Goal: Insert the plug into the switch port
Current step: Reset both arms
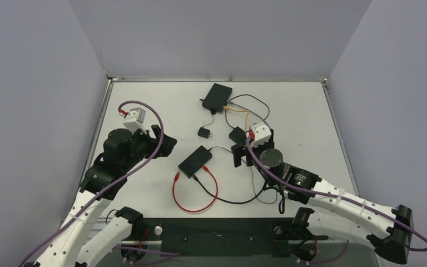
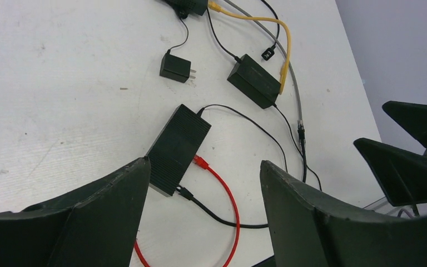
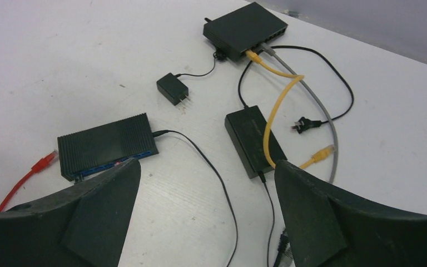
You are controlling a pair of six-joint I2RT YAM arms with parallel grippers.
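Observation:
The switch (image 1: 195, 161) (image 2: 178, 147) (image 3: 105, 144) is a ribbed black box mid-table with a blue port face. A black plug (image 2: 184, 193) sits at that face's near end, and a red plug (image 2: 200, 162) touches the face farther along. Whether either is seated I cannot tell. The red cable's other plug (image 3: 44, 161) lies loose off the switch's end. My left gripper (image 1: 167, 143) (image 2: 204, 162) hovers left of the switch, open and empty. My right gripper (image 1: 240, 151) (image 3: 207, 163) hangs to its right, open and empty.
A second black switch (image 1: 217, 96) with yellow and grey cables stands at the back. A wall adapter (image 1: 203, 132) and a power brick (image 3: 253, 142) lie between. Loose black and grey cable ends (image 3: 282, 247) lie under my right finger. A red cable loop (image 1: 197, 203) lies near the front.

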